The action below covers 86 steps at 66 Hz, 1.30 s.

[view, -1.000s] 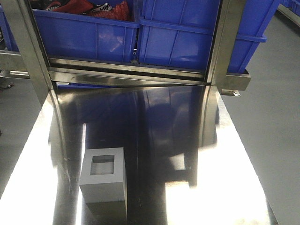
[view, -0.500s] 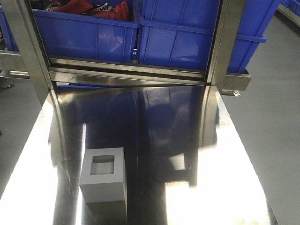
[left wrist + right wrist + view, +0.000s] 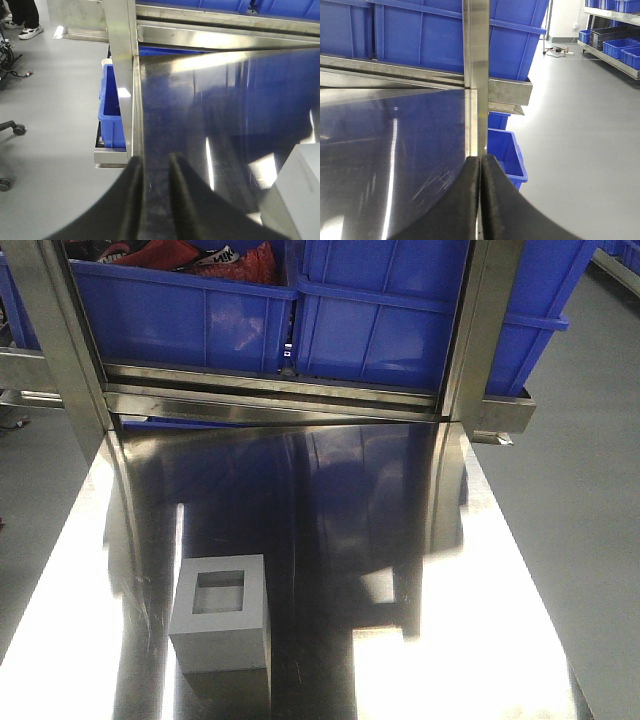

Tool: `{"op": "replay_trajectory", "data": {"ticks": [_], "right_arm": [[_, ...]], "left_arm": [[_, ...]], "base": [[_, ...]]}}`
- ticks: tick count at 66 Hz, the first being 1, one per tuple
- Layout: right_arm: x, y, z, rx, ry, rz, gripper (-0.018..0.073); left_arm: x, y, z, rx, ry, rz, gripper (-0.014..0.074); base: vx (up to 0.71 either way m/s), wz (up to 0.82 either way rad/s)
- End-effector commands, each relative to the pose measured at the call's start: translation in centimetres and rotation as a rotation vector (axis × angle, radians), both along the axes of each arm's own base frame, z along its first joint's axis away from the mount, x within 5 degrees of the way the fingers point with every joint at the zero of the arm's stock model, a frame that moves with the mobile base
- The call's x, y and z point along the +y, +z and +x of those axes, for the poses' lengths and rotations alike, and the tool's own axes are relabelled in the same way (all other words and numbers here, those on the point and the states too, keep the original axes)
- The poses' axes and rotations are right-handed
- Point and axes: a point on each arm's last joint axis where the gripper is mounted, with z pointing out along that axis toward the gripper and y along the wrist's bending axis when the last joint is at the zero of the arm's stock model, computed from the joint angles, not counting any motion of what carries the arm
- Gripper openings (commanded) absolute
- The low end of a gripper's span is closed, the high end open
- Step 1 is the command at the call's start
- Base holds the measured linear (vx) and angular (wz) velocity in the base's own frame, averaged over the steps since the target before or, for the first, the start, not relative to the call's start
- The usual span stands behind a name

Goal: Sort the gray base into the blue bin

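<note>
Gray base (image 3: 222,612) lower left on surface (image 3: 330,490) (recess up), blue bin (image 3: 385,340) top ctr. My left hand (image 3: 154,167) slightly spread, right hand (image 3: 480,165) pressed together.

Of the robot's body only the 2 claws show, each seen from its own wrist camera. The left claw (image 3: 155,159) has 2 matte black fingers (image 3: 131,200), broad where they meet the bottom edge of the picture and curving inward as they taper to narrow, rounded tips. Their surface is smooth and plain, slightly blurred by nearness, and a slim gap parts them. The right claw (image 3: 480,158) has 2 fingers (image 3: 495,200) of the same matte black, with the same flared base and soft taper. Their flat inner faces meet along 1 thin, straight seam.
</note>
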Motion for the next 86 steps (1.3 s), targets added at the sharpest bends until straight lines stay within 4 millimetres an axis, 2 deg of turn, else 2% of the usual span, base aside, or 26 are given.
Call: {"op": "replay_trajectory", "data": {"ticks": [1,7,14,48,59,70,76,86], "right_arm": [[0.0,0.2,0.0,-0.071,0.0,-0.011,-0.0009],[0.0,0.2,0.0,-0.071,0.0,-0.011,-0.0009],[0.0,0.2,0.0,-0.071,0.0,-0.011,-0.0009],[0.0,0.2,0.0,-0.071,0.0,-0.011,-0.0009],[0.0,0.2,0.0,-0.071,0.0,-0.011,-0.0009],[0.0,0.2,0.0,-0.071,0.0,-0.011,-0.0009],[0.0,0.2,0.0,-0.071,0.0,-0.011,-0.0009],[0.0,0.2,0.0,-0.071,0.0,-0.011,-0.0009]], "left_arm": [[-0.1,1.5,0.4,-0.084,-0.006,-0.012,0.0279],[-0.1,1.5,0.4,-0.084,-0.006,-0.012,0.036],[-0.1,1.5,0.4,-0.084,-0.006,-0.012,0.0407],[-0.1,1.6,0.4,-0.092,0.0,-0.03,0.041],[-0.3,2.6,0.5,-0.114,0.005,-0.094,0.041],[-0.8,4.3,1.8,-0.075,-0.018,-0.175,0.041],[-1.3,5.0,2.9,-0.016,-0.08,-0.158,0.041],[-2.6,5.6,4.9,0.057,-0.186,-0.255,0.041]], "base": [[0.0,0.0],[0.0,0.0],[0.0,0.0],[0.0,0.0],[0.0,0.0],[0.0,0.0],[0.0,0.0],[0.0,0.0]]}}
